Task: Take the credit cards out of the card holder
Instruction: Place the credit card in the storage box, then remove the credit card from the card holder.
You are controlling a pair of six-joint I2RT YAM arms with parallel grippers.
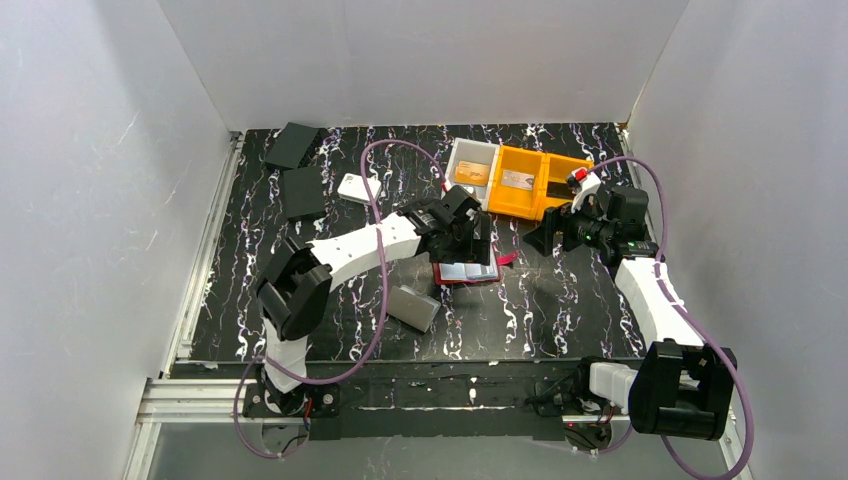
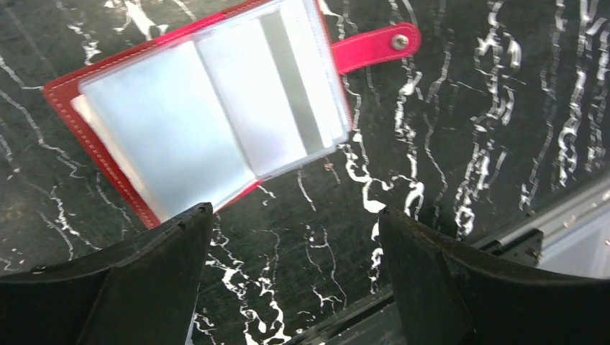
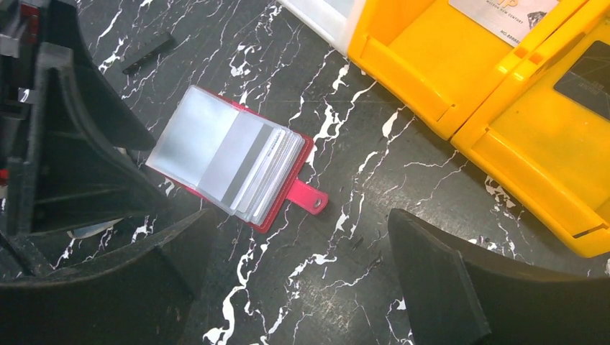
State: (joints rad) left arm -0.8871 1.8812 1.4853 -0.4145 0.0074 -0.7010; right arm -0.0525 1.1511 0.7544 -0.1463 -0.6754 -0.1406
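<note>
Card holder [image 2: 208,122] lies open and flat at mid-bench [image 2: 467,108], clear sleeves up, snap tab [image 2: 374,47] out to one side. Striped card [image 3: 241,169] visible in a sleeve. L claw [image 2: 291,215] over holder, fingers apart, nothing between. R claw [image 3: 298,223] nearby, fingers wide apart, empty. Orange card [image 1: 473,172] in white bin [image 1: 462,150]; silver card [image 1: 517,180] in yellow bin [image 1: 520,202].

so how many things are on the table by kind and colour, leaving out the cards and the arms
yellow bins: 2
white bin: 1
red card holder: 1
grey flat case: 1
white rounded box: 1
black flat rectangles: 2
total: 8
</note>
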